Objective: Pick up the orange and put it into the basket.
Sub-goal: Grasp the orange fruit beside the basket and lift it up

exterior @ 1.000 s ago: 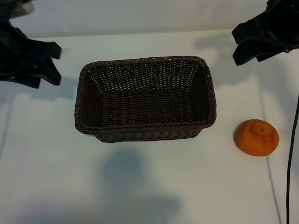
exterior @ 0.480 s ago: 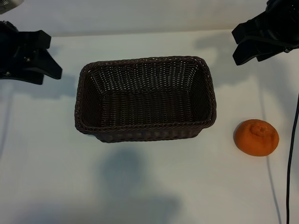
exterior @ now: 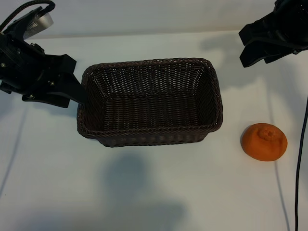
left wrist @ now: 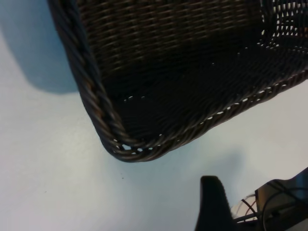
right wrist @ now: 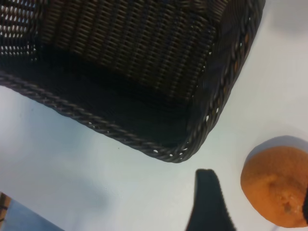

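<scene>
Bright even overhead light, soft grey shadows on the white table (exterior: 144, 192) — wrist views slightly blurred

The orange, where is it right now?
In the exterior view the orange sits on the white table, at the right, just past the basket's near right corner and not touching it. It is below the right gripper.

A lab bench: bare white table (exterior: 144, 192) flanked by two robot arms

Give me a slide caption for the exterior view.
Orange on the table beside the empty basket, both grippers clear.
</scene>
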Controlling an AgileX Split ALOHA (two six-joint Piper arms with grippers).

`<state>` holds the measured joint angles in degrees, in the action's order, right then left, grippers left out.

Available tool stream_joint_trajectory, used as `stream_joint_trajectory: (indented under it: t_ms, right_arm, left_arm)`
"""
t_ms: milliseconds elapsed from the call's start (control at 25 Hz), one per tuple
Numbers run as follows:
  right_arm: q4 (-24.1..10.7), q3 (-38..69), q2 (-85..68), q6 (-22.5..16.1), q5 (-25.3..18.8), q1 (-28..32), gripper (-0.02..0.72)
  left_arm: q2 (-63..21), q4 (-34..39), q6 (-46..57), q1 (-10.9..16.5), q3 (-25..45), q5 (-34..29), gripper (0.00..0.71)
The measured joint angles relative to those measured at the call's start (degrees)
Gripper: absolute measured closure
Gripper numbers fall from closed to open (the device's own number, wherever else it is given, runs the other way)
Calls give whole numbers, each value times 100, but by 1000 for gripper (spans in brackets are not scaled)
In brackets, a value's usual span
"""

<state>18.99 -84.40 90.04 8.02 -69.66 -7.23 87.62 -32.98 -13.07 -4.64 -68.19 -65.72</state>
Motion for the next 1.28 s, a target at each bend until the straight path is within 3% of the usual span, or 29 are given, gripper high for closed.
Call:
stream_joint_trajectory:
  t_ms: [840, 1000, 1280]
  right_arm:
    - [5, 0, 0, 38, -10, 0, 247]
    - [-190, 0, 0, 256, -16, 0, 247]
    - [-440, 40, 0, 304, -23, 0, 247]
  left_arm:
    - [0, -28, -244, 0, 0, 23, 219]
    - [0, -28, -244, 0, 0, 55, 219]
    - [0, -28, -249, 0, 0, 125, 219]
